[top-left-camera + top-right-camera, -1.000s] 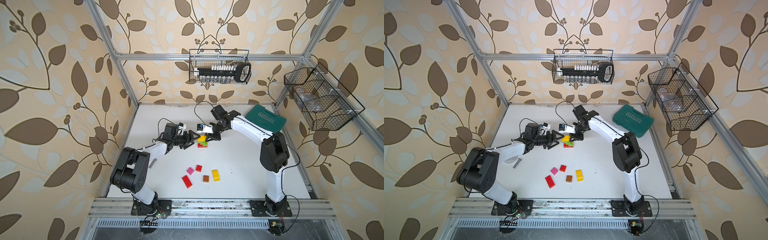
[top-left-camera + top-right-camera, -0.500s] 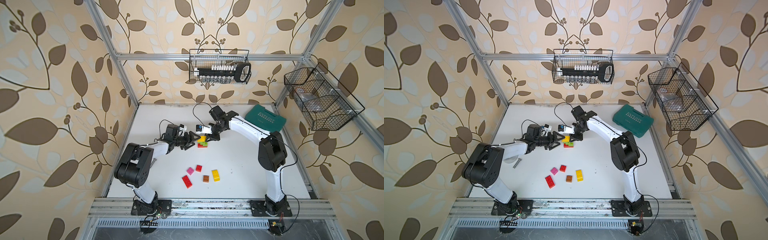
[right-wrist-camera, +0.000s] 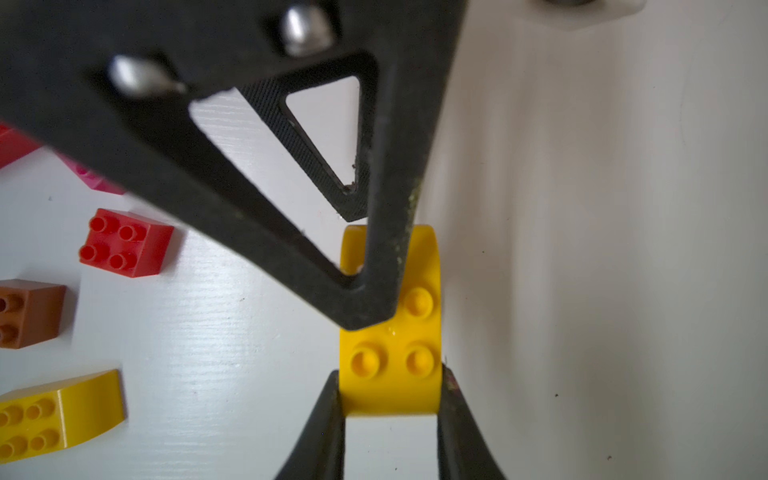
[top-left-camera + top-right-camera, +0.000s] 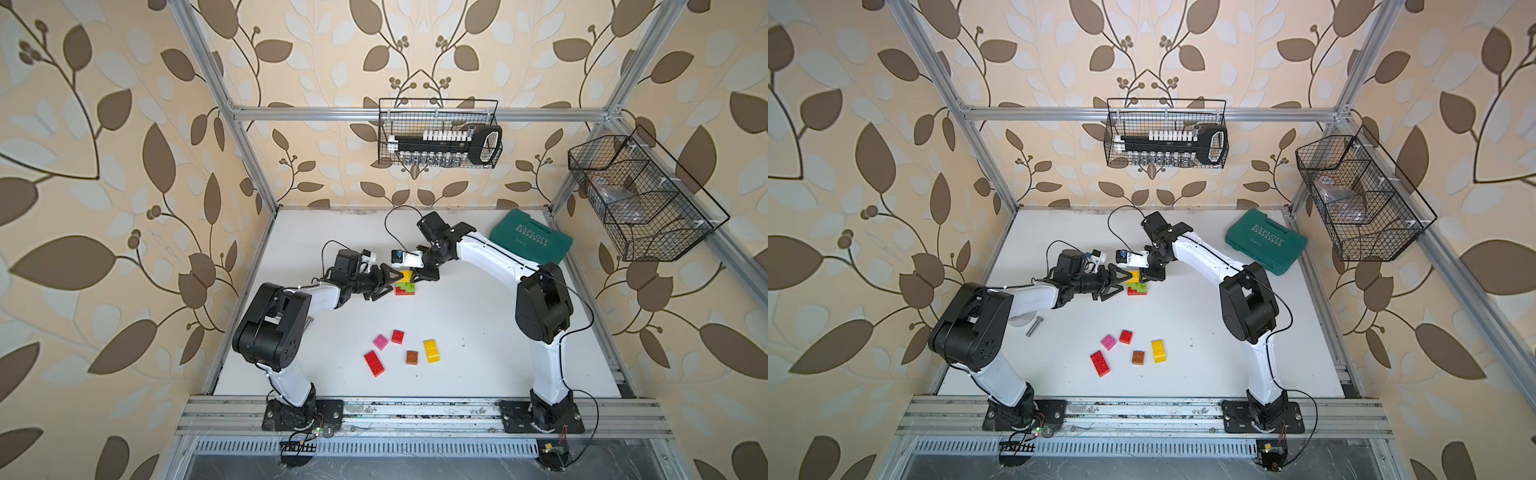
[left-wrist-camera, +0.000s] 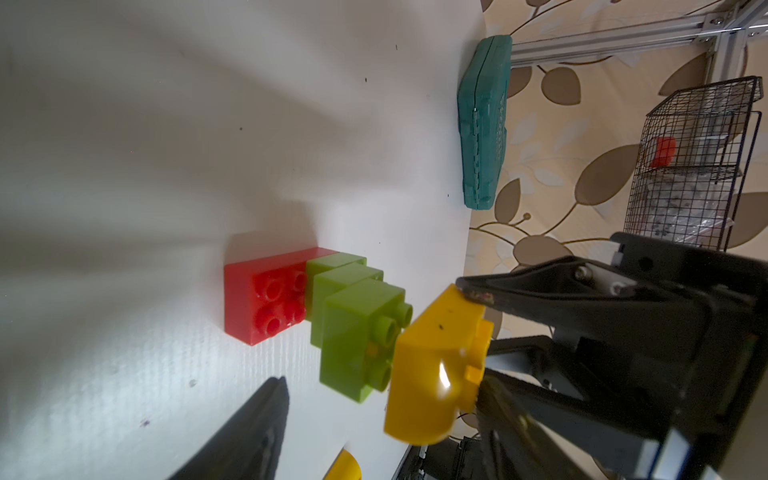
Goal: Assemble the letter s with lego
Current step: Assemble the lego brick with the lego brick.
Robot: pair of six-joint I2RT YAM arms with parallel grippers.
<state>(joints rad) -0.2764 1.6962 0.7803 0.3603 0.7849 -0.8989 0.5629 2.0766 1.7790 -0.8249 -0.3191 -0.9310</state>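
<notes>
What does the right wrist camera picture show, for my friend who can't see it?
The right gripper pinches a yellow rounded lego brick by its sides over a white table, while another black triangular finger crosses in front of the brick's studs. Nearby lie loose bricks: a red square brick, a brown brick and a second yellow rounded brick.

Pink brick [image 3: 99, 185] mostly hidden (what shows is blurred), brown brick [image 3: 29, 313] cut by picture's edge.
</notes>
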